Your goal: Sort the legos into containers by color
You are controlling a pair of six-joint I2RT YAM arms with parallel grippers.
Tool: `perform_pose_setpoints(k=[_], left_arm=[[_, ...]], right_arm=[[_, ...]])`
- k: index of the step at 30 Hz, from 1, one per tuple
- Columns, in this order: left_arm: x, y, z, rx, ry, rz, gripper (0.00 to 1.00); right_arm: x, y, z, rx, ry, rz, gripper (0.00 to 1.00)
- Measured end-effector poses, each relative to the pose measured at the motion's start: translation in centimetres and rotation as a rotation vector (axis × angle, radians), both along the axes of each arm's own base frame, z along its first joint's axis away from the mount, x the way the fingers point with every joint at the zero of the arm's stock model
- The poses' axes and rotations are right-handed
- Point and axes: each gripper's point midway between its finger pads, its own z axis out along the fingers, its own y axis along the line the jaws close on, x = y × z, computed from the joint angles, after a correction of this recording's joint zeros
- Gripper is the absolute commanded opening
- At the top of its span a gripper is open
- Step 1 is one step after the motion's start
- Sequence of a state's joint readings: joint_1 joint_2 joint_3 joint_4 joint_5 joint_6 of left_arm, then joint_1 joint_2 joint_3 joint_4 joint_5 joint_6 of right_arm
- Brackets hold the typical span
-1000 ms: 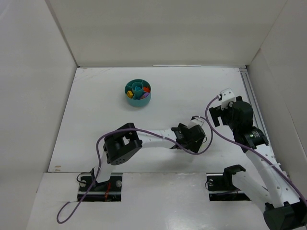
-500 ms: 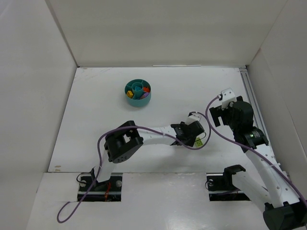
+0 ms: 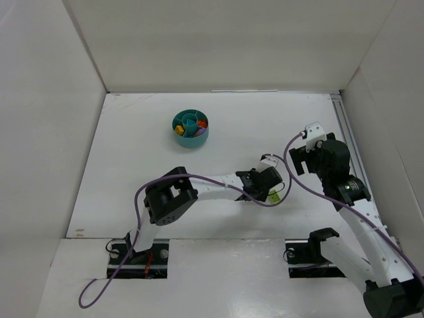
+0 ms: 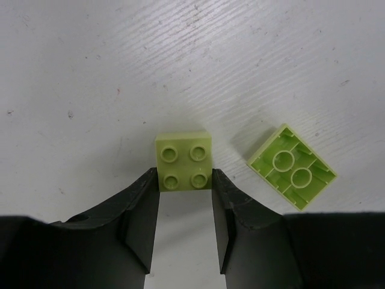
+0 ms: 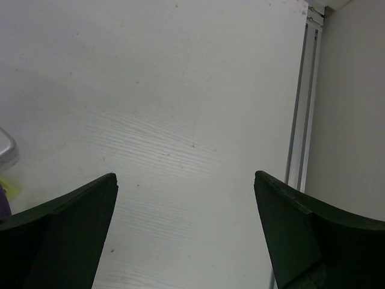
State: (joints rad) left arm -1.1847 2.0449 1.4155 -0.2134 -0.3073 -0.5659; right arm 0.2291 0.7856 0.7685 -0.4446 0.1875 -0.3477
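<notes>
**Right of centre on the desk (image 3: 132, 165): left jaws pinch a lime brick (image 4: 184, 161)**

Left jaws press against both sides of the studs-up lime brick. A second lime brick (image 4: 292, 167) lies upside down just to its right in the left wrist view. Right jaws stand wide apart, holding nothing. Seen from above, the teal dish (image 3: 192, 141) sits upper left of centre with coloured legos (image 3: 179, 130) inside.
</notes>
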Motion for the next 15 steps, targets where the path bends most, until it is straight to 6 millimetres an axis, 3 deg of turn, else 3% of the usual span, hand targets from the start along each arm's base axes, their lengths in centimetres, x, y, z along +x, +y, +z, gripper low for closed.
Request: perform_pose_setpoints(k=[9, 15], left_arm=[[2.9, 1.6, 0.9, -0.004, -0.031, 0.067, 0.21], [6.2, 5.3, 6.9, -0.084, -0.109, 0.170, 0.21]], right_arm=[[0.0, 0.0, 0.0, -0.008, -0.001, 0.004, 1.00], [0.1, 0.0, -0.3, -0.017, 0.012, 0.007, 1.00]])
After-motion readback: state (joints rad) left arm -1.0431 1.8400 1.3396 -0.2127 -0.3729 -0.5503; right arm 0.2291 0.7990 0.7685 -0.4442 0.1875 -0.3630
